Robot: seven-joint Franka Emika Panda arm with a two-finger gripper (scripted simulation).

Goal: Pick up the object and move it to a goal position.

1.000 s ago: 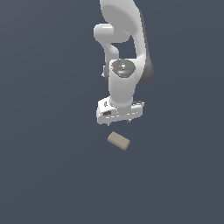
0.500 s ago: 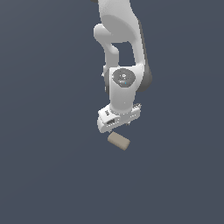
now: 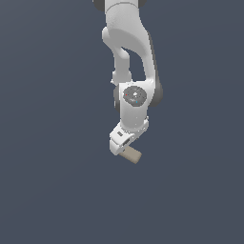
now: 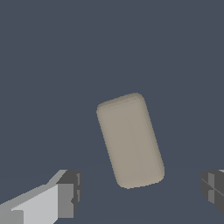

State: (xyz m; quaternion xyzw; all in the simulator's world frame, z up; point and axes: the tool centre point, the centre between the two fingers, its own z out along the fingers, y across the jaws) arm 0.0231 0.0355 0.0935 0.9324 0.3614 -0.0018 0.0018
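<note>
The object is a small tan oblong block (image 3: 132, 154) with rounded edges, lying on the flat grey floor. In the exterior view the white gripper (image 3: 121, 143) is low, right over the block, and covers part of it. In the wrist view the block (image 4: 130, 140) lies between the two fingers, its long side running between them, one dark fingertip (image 4: 70, 192) on one side and the other fingertip (image 4: 213, 186) on the far side. The jaws stand wide apart with clear gaps to the block. Nothing is held.
The floor (image 3: 52, 181) is plain dark grey in both views. The white arm (image 3: 128, 52) rises above the gripper toward the top of the exterior view.
The arm has come down and the gripper has dropped from above the block to right over it. The block has not moved.
</note>
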